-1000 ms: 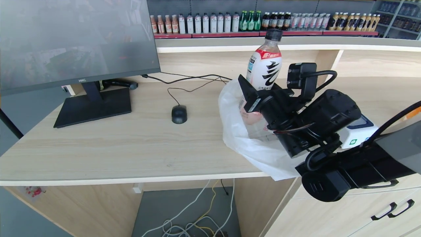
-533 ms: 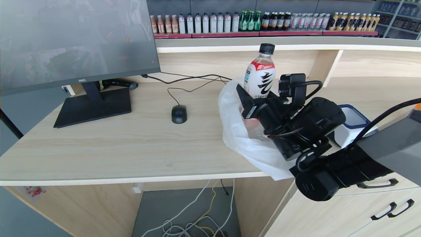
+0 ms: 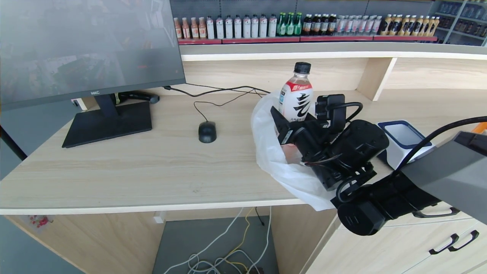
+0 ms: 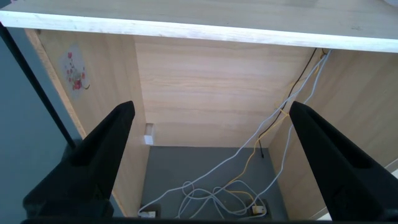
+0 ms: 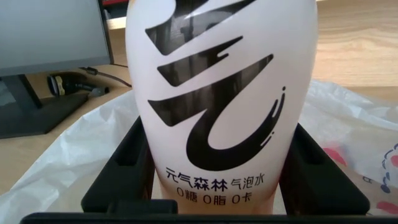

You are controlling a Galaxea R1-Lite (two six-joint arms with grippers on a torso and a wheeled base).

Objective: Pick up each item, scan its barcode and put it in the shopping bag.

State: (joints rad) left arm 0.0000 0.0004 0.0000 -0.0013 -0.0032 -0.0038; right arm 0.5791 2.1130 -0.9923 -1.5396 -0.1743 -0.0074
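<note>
The bottle (image 3: 296, 97) is standing upright at the mouth of the white shopping bag (image 3: 274, 160), on the right part of the bench (image 3: 152, 171). The right claw (image 3: 295, 120) is pinching it from 2 sides and hiding its base, so I cannot tell whether the base is inside the bag. Something pink in the bag is too covered to make out. The arm is blocking the bag's right half and the near-left corner of the scanner (image 3: 403, 139). Farther left, a mouse (image 3: 207, 132) and a monitor (image 3: 87, 45) are sitting. The left claw (image 4: 211, 112) is hanging spread below the bench's near edge, facing loose cables (image 4: 211, 199).
</note>
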